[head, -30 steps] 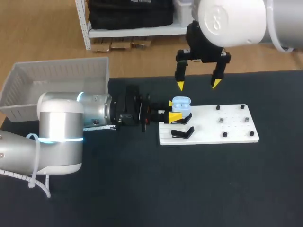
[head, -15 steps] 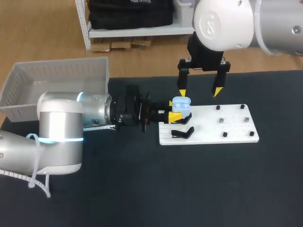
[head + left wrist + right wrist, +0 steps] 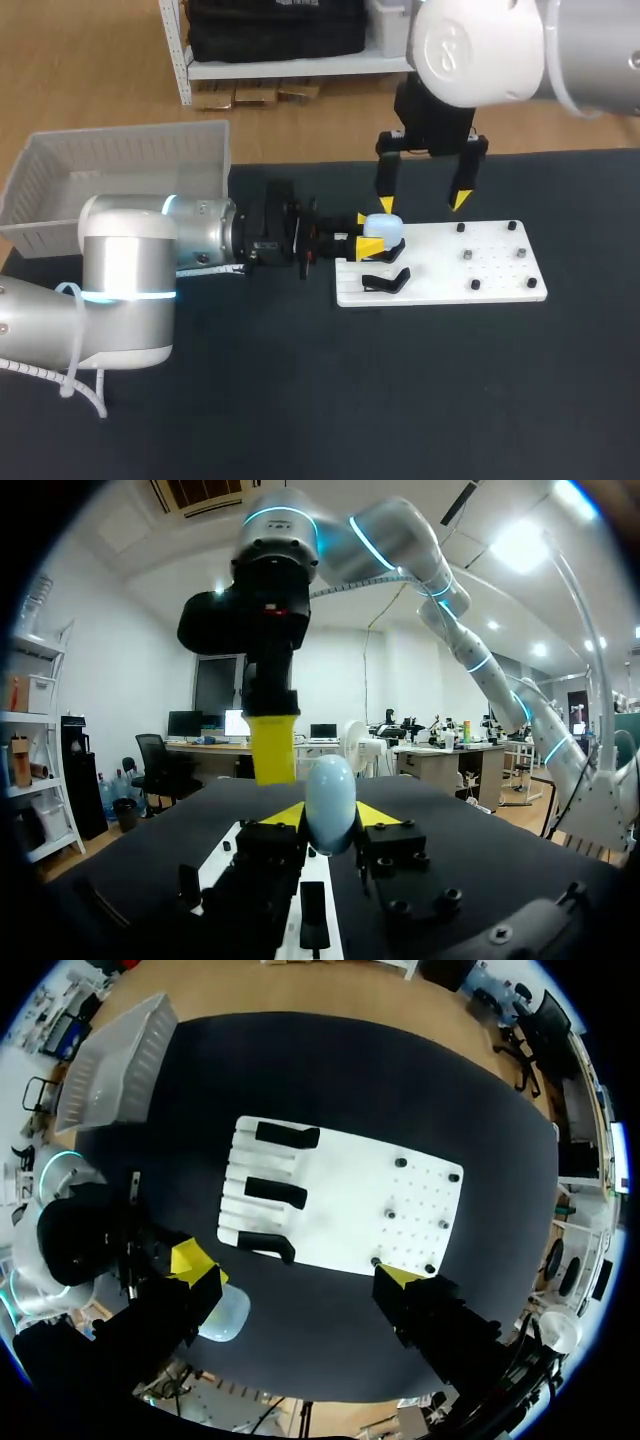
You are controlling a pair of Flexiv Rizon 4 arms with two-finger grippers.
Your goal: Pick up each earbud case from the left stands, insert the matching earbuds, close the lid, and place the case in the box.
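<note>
one case (image 3: pixel 330 802) is in play: pale blue, egg-shaped, clamped between the left gripper's (image 3: pixel 366 232) fingers just above the left end of the board (image 3: pixel 480 268). its long axis stands upright, rounded end up, and the lid looks shut, so any earbuds inside are hidden. the right gripper (image 3: pixel 423 202) hangs spread wide, grasping nothing, with one tip touching or just over the case's top; i cannot tell which. three stands (image 3: pixel 276 1192) sit bare. no case shows in the box (image 3: pixel 110 165). i judge closing about done for this case, with boxing left.
</note>
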